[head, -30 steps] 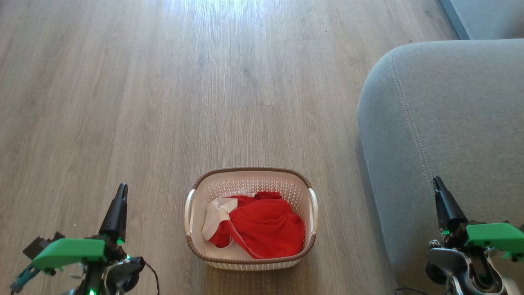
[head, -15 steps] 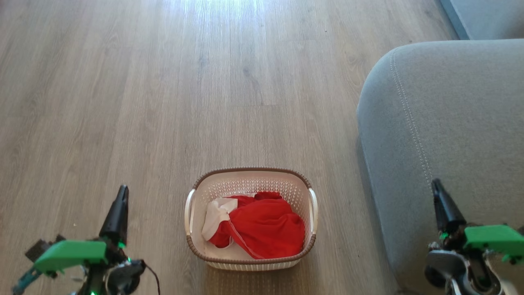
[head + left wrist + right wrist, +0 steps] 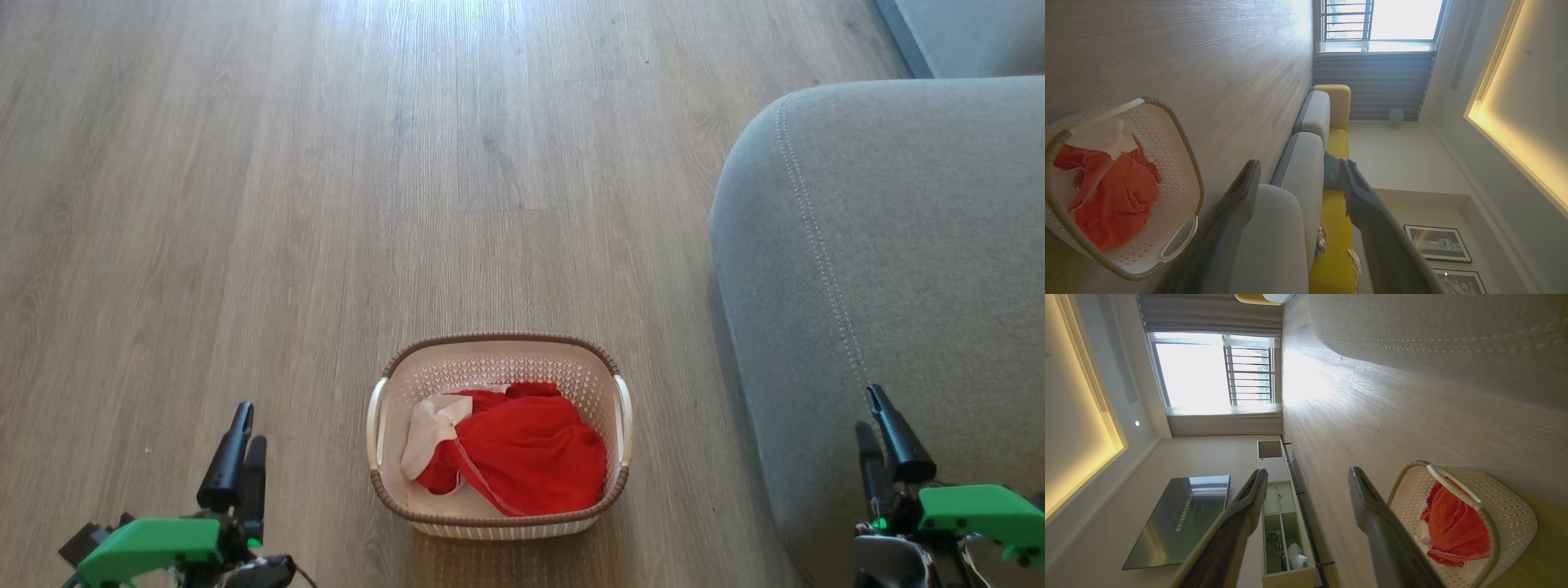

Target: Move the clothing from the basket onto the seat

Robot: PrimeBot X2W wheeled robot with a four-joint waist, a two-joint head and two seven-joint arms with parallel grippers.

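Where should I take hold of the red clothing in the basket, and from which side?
Pinch the bunched red mound near the middle of the clothing, coming straight down from above. The basket walls ring it on every side, so a sideways approach looks blocked, and the heaped folds there should probably be easy to pinch.

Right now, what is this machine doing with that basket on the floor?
A two-armed robot seems to be getting ready to unload laundry. The red and white clothing lies heaped in the cream laundry basket on the wooden floor, and none of it is on the grey seat to the robot's right yet. The left gripper and right gripper are both open, held on either side of the basket and touching nothing.
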